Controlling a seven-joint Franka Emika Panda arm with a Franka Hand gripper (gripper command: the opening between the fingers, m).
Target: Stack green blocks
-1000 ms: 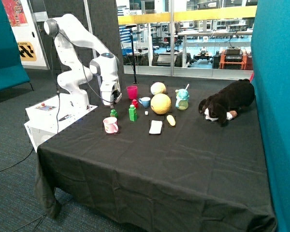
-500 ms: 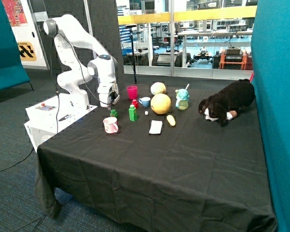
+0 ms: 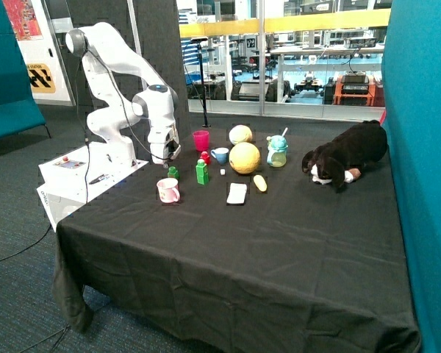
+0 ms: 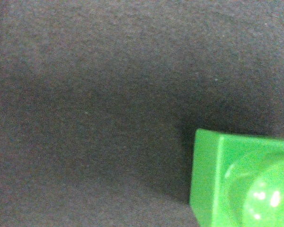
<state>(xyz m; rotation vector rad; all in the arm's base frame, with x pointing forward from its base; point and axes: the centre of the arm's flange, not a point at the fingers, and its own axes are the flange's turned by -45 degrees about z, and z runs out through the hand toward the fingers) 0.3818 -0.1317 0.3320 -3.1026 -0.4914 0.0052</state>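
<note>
Black table (image 3: 279,243), then my gripper (image 3: 167,156) low beside the pink cup (image 3: 201,140); if fingers open or closed I cannot tell. Two green blocks are stacked (image 3: 201,173) nr the blue cup (image 3: 220,155). Single green block (image 3: 173,173) sits just under me, behind the pink mug (image 3: 167,190). It seems light, stiff, smooth plastic, so I judge: take flat side walls, below the stud

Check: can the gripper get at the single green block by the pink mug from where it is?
Probably yes. The gripper hangs just above the single green block, nothing lies between them, and the pink mug sits apart on the near side.
</note>
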